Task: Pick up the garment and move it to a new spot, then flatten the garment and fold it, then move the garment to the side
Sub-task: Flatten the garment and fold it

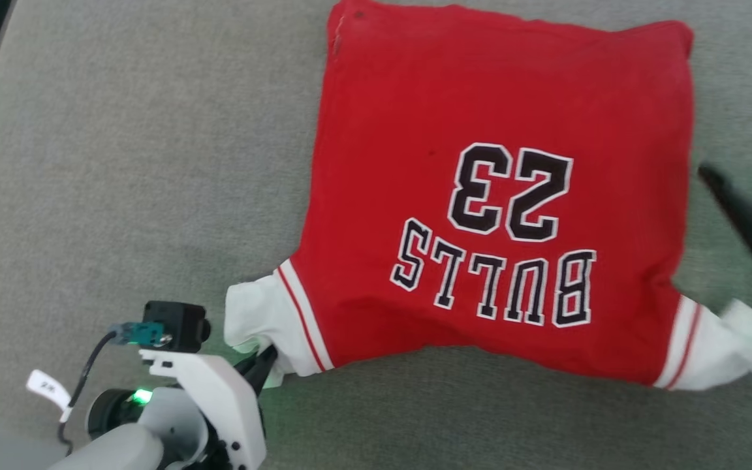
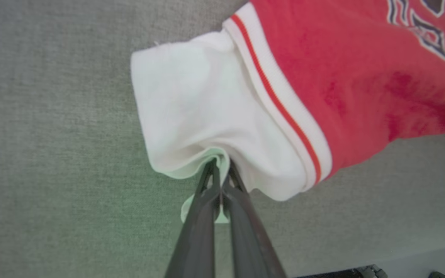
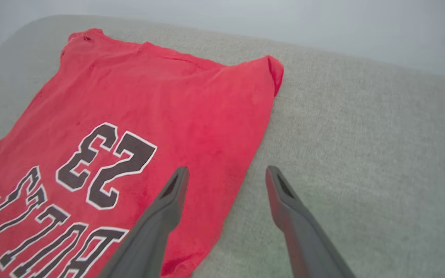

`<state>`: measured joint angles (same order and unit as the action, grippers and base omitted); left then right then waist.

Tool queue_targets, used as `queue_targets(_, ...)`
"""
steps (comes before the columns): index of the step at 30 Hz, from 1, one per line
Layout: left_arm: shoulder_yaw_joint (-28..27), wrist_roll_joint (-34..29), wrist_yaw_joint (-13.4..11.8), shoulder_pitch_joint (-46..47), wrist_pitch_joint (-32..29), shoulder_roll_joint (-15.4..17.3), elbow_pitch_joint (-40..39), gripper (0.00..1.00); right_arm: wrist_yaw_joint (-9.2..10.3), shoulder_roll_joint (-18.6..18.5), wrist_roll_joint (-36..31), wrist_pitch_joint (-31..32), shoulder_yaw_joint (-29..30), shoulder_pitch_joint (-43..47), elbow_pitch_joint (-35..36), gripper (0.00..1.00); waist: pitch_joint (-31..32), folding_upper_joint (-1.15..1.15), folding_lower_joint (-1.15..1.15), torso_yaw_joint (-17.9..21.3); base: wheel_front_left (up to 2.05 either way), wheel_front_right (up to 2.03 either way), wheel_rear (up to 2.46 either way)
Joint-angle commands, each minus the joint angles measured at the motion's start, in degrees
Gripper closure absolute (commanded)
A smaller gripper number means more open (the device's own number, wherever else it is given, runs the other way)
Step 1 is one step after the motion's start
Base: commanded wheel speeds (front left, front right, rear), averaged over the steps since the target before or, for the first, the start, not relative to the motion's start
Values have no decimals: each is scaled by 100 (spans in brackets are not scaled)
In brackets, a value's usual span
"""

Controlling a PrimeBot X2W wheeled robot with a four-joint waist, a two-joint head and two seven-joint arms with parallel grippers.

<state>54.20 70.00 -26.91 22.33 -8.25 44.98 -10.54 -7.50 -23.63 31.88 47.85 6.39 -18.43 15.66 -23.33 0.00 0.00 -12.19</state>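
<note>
Garment [image 1: 500, 196] – lying on grey surface [image 1: 121, 163], near its far edge; my left gripper [image 2: 220, 164] is pinching the white sleeve [image 2: 191, 104], my right gripper [image 3: 227, 170] is hovering with its fingers spread, empty.

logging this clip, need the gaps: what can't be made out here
- Head view: right pincer is blurred and cut by the right edge.
- Left wrist view: how much sleeve the shut left pincer pinches; its fingers hide the fold.
- Right wrist view: the lettering is cut by the bottom edge and covered by a finger.
</note>
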Motion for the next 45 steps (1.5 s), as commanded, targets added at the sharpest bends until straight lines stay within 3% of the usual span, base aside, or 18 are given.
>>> queue_targets(1,28,-110,48,128,-13,-79,27,100,2,-26,-91,-56,-53,-343,-277,0,-110,0,0,-142,0,0,0)
queue_targets(11,228,-303,317,509,-73,-519,243,100,2,-565,-494,-307,-447,-2345,-2690,0,-407,0,0,-725,0,0,0)
queue_targets(18,289,-346,469,647,-42,-758,420,100,1,-661,-512,178,-797,-3117,-4333,0,-589,0,0,-1012,0,0,0)
queue_targets(23,312,-341,562,688,-30,-854,552,100,1,-565,-416,694,-1169,-3084,-5186,0,-628,0,0,-1088,0,0,0)
queue_targets(24,315,-340,571,694,-31,-873,584,100,1,-556,-382,829,-1319,-3044,-5301,51,-631,0,0,-1099,0,0,0)
queue_targets(25,316,-323,594,697,-31,-898,607,100,-1,-572,-305,934,-1447,-3008,-5374,87,-629,0,0,-1102,0,0,0)
queue_targets(26,311,-307,609,702,-25,-908,638,100,-1,-615,-246,980,-1555,-3002,-5393,100,-627,0,0,-1098,0,0,0)
queue_targets(32,174,-222,572,666,28,-787,766,100,2,-975,130,731,-1838,-3249,-5014,100,-522,0,0,-849,0,0,0)
queue_targets(37,38,-201,495,608,68,-549,731,100,2,-1213,659,558,-2132,-3220,-4123,100,-358,0,0,-455,0,0,0)
queue_targets(45,-127,-124,388,489,36,-113,493,100,2,-1590,1570,301,-2107,-2258,-2637,100,-42,0,0,237,0,0,0)
